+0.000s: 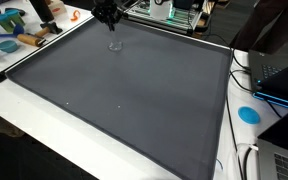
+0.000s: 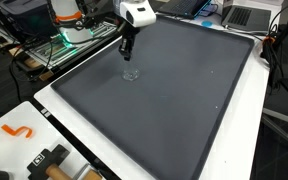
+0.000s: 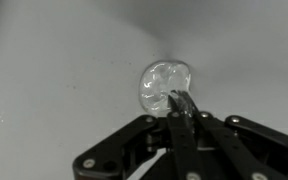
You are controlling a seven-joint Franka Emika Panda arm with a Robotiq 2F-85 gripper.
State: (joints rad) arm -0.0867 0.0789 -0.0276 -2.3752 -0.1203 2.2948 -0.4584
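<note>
On the grey mat [image 1: 134, 110], your pincer [image 3: 180, 102] hangs nearly shut over the clear glass piece [image 3: 160, 82]; lower gently, centred.

Black gripper [image 3: 181, 105]: slim dark fingers [image 3: 187, 140], jointed linkage bars on each side. White rounded wrist housing [image 2: 136, 13] with dark marks.

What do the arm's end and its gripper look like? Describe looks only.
The gripper is black. In the wrist view its jointed linkage fingers narrow to slim tips. Above it is a white, boxy wrist section. Dark markings but no cables can be made out.
</note>
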